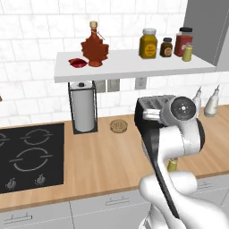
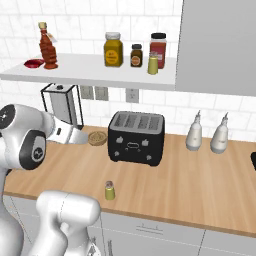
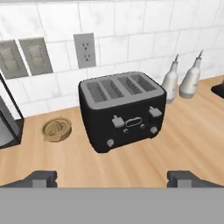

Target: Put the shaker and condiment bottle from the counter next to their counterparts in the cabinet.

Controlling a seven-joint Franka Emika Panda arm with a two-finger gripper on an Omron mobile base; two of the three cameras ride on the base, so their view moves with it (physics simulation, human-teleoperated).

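Nearest us, the gripper (image 3: 112,177) has its jaws spread wide with nothing between them; its fingertips (image 3: 41,178) show at the lower corners of the hand view. On the counter (image 2: 200,185), close to the front edge, the shaker (image 2: 109,190) stands upright and alone, at about 7 o'clock from the black toaster (image 2: 136,137) in the right base view. Beyond it, we see a round wooden disc (image 3: 56,129) at 9 o'clock from the toaster, and two white bottles (image 2: 194,133) at 3 o'clock. A paper-towel holder (image 1: 83,107) stands against the wall beside the cooktop (image 1: 30,156). Farthest and highest, the cabinet (image 1: 134,65) carries the condiment bottle (image 1: 94,47) just beside the red packet (image 1: 77,62) at its left end. Toward its right end stand a mustard-yellow jar (image 1: 148,43), a small dark jar (image 1: 167,47), a red jar (image 1: 183,41), and the second shaker (image 1: 187,52).
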